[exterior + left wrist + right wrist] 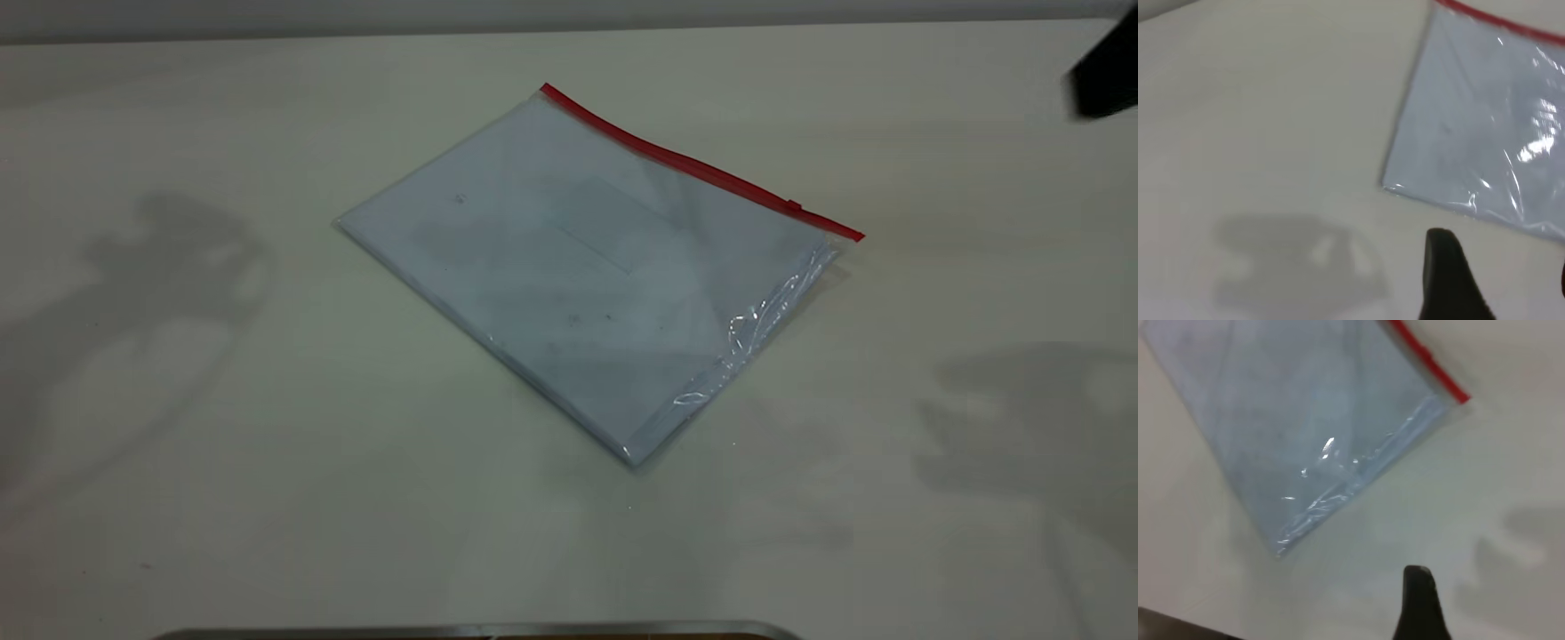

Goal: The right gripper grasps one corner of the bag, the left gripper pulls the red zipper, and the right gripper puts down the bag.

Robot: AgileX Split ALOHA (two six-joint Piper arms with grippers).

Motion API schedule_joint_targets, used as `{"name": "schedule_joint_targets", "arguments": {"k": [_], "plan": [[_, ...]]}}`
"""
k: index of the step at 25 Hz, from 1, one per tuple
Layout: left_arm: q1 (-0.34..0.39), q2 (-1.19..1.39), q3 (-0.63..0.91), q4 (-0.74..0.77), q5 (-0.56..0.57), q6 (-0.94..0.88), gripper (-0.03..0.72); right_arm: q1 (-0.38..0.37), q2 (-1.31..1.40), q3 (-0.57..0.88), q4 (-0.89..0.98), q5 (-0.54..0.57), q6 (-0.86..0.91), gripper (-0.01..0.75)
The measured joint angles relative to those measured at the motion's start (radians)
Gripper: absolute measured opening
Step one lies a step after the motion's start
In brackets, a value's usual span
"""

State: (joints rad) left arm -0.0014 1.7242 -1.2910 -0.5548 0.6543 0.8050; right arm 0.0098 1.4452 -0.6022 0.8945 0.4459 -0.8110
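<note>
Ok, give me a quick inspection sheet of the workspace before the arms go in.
Surface: pale matte table, arm shadows on both sides.
Job's things: flat clear plastic bag holding white sheets, lying flat; thin red zipper strip along its far edge, slider tab near the right end.
Clutter: nothing seen.
Grippers: left gripper and right gripper both above the table, clear of the bag.
Cables: nothing seen.
Surroundings: metallic edge at the near table side.
</note>
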Motion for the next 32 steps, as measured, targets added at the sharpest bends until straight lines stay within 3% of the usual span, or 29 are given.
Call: {"name": "schedule_joint_targets", "arguments": {"k": [7, 10, 15, 32], "plan": [[-0.066, 0.115, -0.011, 0.002, 0.001, 0.128, 0.464, 0.0, 0.282, -0.013, 0.626, 0.001, -0.613, 0.584], [-0.081, 0.146, -0.011, 0.0, 0.0, 0.133, 0.464, 0.0, 0.401, -0.043, 0.824, 0.061, -0.82, 0.584], [-0.085, 0.164, -0.012, -0.005, -0.001, 0.134, 0.464, 0.0, 0.622, -0.157, 0.881, 0.161, -0.919, 0.584], [-0.086, 0.164, -0.013, -0.005, -0.003, 0.134, 0.464, 0.0, 0.984, -0.431, 0.895, 0.186, -0.981, 0.584]]}}
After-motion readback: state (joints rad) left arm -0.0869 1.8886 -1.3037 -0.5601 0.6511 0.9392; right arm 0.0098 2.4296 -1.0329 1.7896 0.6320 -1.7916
